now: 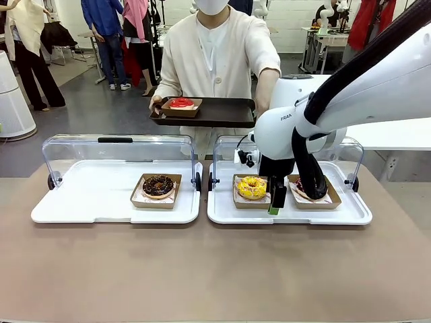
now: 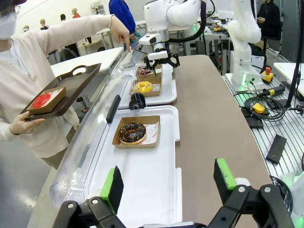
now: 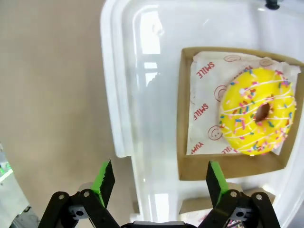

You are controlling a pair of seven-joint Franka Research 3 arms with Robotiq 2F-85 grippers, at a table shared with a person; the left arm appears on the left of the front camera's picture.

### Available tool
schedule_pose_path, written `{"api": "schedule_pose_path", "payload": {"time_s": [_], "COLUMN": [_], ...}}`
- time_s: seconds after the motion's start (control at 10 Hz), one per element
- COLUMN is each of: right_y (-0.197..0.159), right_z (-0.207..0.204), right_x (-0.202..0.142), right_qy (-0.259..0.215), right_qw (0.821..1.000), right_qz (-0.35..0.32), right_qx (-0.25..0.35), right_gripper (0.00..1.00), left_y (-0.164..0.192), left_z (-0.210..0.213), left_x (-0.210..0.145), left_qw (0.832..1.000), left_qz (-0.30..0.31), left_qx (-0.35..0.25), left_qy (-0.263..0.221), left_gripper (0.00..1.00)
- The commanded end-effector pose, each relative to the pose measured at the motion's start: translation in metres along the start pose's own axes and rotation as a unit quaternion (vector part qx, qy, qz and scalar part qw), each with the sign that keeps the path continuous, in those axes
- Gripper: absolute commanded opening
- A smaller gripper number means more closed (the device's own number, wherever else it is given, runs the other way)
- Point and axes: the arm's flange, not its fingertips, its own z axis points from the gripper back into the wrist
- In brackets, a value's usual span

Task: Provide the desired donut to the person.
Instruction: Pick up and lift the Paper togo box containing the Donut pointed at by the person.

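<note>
yellow sprinkled donut (image 3: 244, 130), dark brown donut (image 1: 149, 186), red donut (image 1: 176, 103).

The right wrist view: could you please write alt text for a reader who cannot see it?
The right gripper hangs open over the edge of a white tray. Up and to the right, clear of its green-padded fingers, a yellow donut with sprinkles sits on printed paper in a brown cardboard box. Tan table shows beside the tray.

The table (image 1: 215, 269) has a plain tan-brown top. Two white trays lie directly on it, side by side and just apart. In the front view the left tray (image 1: 87, 198) sits toward 10 o'clock of the table's middle and the right tray (image 1: 353, 214) toward 2 o'clock. A clear lid (image 1: 114, 151) stands upright along the 12 o'clock edge of each tray.
</note>
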Motion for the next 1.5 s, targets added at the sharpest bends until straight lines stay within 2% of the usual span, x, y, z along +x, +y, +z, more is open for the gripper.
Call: {"api": "schedule_pose_path", "payload": {"time_s": [0.0, 1.0, 1.4], "right_y": [-0.006, -0.012, -0.012], "right_z": [-0.011, -0.024, -0.029], "right_x": [-0.005, -0.006, -0.004], "right_qy": [-0.010, -0.005, -0.029], "right_qw": [1.000, 1.000, 0.999], "right_qz": [-0.003, -0.026, -0.008], "right_qx": [-0.001, -0.005, -0.031], "right_gripper": [1.00, 1.00, 1.00], "left_y": [-0.002, -0.002, -0.002], "left_z": [0.001, 0.001, 0.001], "left_x": [0.001, 0.001, 0.001], "left_qw": [1.000, 1.000, 1.000], "left_qz": [-0.002, -0.002, -0.002], "left_qx": [0.002, 0.002, 0.002], "left_qy": [0.000, 0.000, 0.000], "left_gripper": [1.00, 1.00, 1.00]}}
